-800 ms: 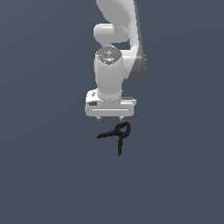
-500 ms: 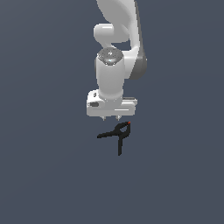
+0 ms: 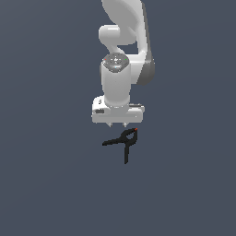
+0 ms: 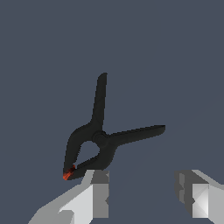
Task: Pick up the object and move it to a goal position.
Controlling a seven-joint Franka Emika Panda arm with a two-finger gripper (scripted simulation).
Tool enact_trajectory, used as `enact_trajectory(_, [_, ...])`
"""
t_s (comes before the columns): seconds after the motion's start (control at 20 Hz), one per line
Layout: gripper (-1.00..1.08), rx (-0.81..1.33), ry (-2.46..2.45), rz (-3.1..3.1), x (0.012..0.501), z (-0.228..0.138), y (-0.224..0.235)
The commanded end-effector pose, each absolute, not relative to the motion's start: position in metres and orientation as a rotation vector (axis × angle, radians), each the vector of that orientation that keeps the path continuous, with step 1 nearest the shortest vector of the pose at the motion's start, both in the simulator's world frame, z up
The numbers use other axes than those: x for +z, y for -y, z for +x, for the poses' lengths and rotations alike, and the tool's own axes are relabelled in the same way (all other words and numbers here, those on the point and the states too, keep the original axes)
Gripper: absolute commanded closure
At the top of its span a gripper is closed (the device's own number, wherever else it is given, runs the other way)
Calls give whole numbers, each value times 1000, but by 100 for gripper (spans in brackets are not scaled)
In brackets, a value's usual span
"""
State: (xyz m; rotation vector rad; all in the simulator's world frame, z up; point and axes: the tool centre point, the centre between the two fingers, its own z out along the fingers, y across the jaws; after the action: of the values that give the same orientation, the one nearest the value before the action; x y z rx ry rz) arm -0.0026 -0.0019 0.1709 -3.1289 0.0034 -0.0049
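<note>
The object, a small black spring clamp (image 3: 123, 141) with two spread handles and a red-orange tip, lies on the flat grey surface just below the white arm's hand in the exterior view. In the wrist view the clamp (image 4: 101, 135) shows whole, its red tip close to one grey fingertip (image 4: 99, 192). My gripper (image 3: 117, 125) hangs above the surface beside the clamp's tip end, and the gripper (image 4: 142, 194) stands open with nothing between its fingers. The clamp lies outside the gap, not touched as far as I can tell.
A plain dark grey surface (image 3: 50, 175) fills both views. The white arm (image 3: 122, 55) rises from the hand toward the exterior view's upper edge.
The hand has sunk slightly toward the surface. The clamp has not moved.
</note>
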Motion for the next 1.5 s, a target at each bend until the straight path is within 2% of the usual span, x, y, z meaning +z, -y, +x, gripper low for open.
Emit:
enact_trajectory(0.0, [-20,18,-57,-3118,167,-2,5])
enact_trajectory(0.45, [-20,197,-452,-2992,138,1,26])
enact_trajectory(1.0, [-20,561,-1106,-2572,85,5,55])
enact_trajectory(1.45, [-20,831,-1442,-2158,53,8,69])
